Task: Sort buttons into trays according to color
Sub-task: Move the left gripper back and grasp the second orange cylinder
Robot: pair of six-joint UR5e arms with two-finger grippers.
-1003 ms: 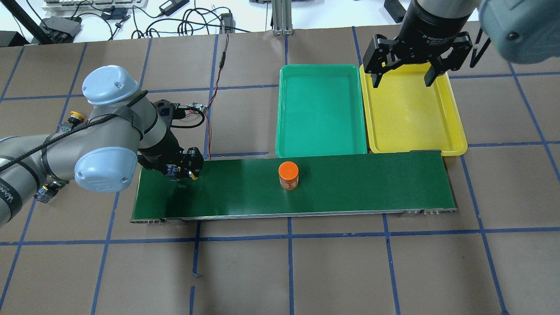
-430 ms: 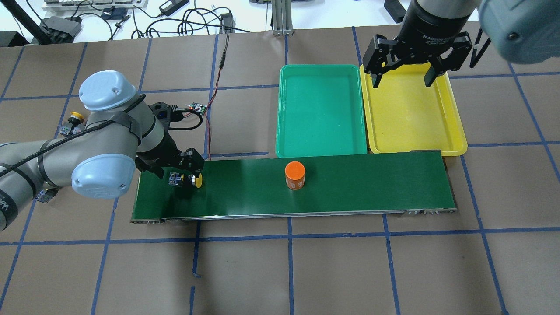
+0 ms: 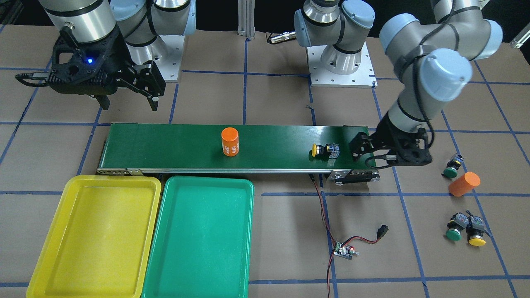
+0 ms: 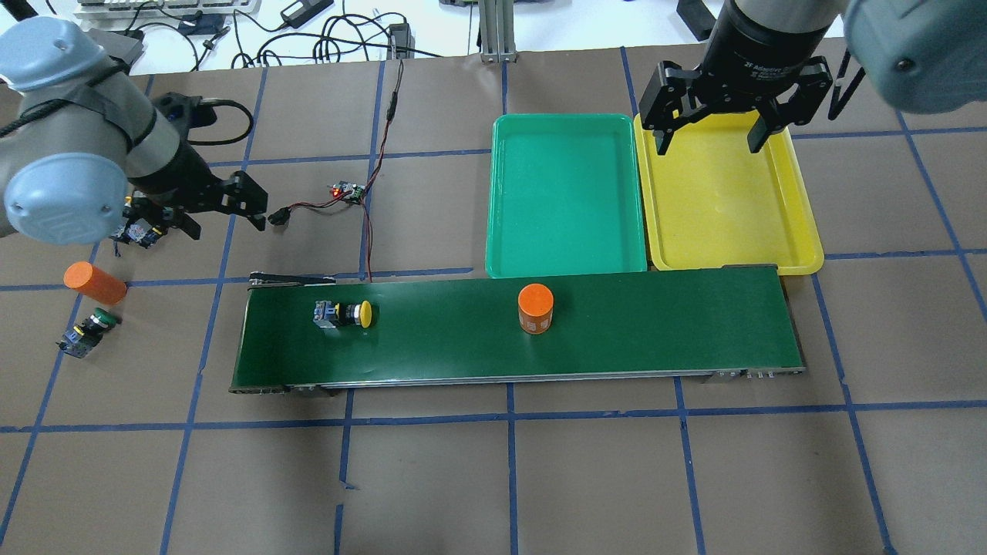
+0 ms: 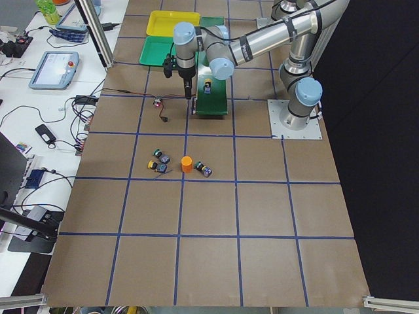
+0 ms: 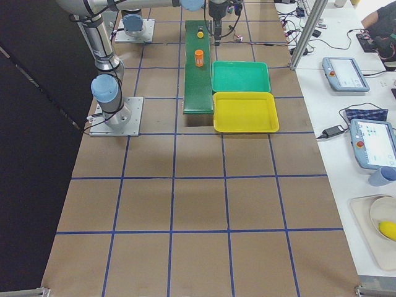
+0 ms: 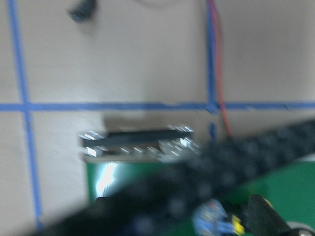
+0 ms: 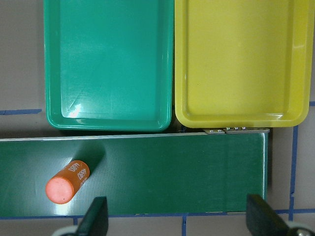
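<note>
Yellow-capped push-button switch (image 4: 345, 314) on its side on long dark-green conveyor belt (image 4: 655, 324), left pincer (image 4: 228, 225) spread and empty over brown desk (image 4: 540, 478), right pincer (image 4: 709, 145) spread above yellow plastic tray (image 4: 732, 216).

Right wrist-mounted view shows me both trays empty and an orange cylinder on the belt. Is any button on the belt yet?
Observer: Yes, one yellow button lies on its side on the conveyor belt, toward the robot's left end.
Operator: Is the left gripper holding it?
Observer: No, the left gripper is open and raised clear of it.
Operator: Where are the others?
Observer: On the table past that end: two green buttons and a second yellow button.
</note>
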